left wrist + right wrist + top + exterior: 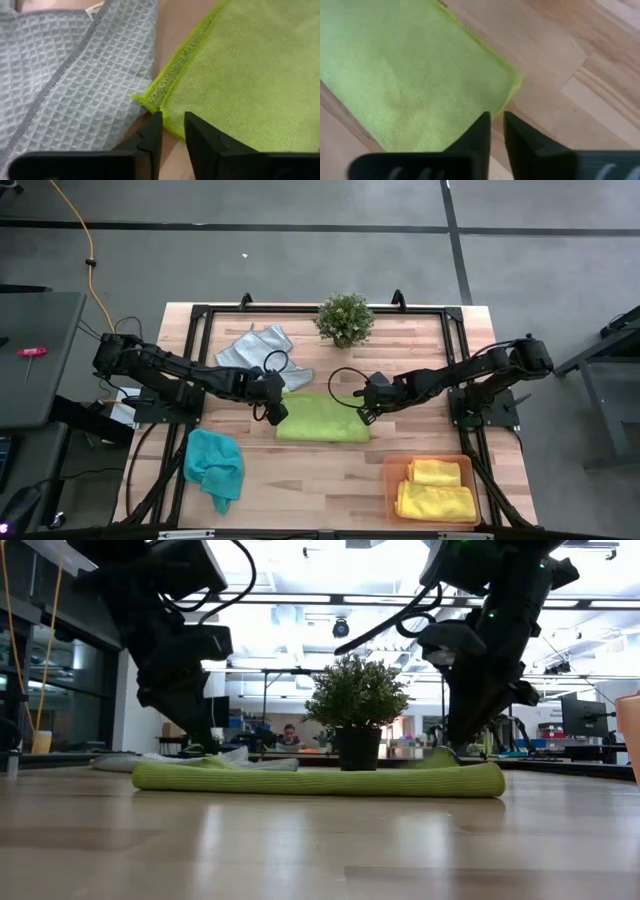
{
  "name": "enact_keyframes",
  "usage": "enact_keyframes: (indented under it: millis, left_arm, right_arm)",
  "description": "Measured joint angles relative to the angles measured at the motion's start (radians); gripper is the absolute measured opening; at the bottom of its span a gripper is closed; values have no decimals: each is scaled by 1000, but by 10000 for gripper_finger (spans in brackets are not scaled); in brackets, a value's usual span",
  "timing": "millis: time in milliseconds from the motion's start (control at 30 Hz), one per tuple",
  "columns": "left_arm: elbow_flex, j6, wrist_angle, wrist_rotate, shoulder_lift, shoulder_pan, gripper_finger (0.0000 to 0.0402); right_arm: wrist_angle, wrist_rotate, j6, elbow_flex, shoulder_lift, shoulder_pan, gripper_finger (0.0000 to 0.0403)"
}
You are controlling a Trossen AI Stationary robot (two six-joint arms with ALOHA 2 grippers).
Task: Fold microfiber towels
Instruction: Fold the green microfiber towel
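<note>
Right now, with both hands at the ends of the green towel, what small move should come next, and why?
Probably lift both hands clear. The green towel already lies folded flat, and the left hand and right hand each show a narrow gap at its corners, gripping nothing. The grey towel still lies unfolded.

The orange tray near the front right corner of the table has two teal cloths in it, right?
Not quite: the two cloths in the orange tray are yellow, as the high view shows. The teal cloth lies crumpled on the table's front left. The tray's place is as you said.
</note>
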Motion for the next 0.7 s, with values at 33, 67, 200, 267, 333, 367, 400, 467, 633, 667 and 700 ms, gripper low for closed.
enact_keyframes:
  millis: [33,67,200,267,333,367,400,467,633,667,700]
  left_arm:
    - [0,12,0,-6,0,2,82]
    - [0,23,1,-8,0,9,92]
    - [21,79,-22,21,-23,53,133]
    - [44,124,-43,44,-54,73,152]
    - [63,179,-48,66,-89,84,166]
    - [64,203,-48,80,-114,85,172]
    - [64,220,-42,90,-139,82,177]
    - [53,229,-15,104,-183,66,182]
    - [-41,236,114,107,-260,-31,183]
    - [-61,239,126,106,-269,-59,183]
    - [-75,248,136,106,-268,-87,183]
  right_arm:
    - [0,13,-1,0,0,0,65]
    - [0,30,-10,0,0,0,80]
    - [-26,111,-81,14,-5,-5,145]
    - [-48,119,-129,23,-22,-13,173]
    - [-57,119,-167,23,-48,-20,195]
    - [-63,117,-180,19,-63,-20,203]
    - [-64,116,-188,13,-81,-20,210]
    - [-67,100,-203,-14,-117,-9,219]
    - [71,30,-206,-130,-210,43,224]
    - [128,8,-209,-153,-225,57,224]
    - [181,-11,-209,-179,-237,71,224]
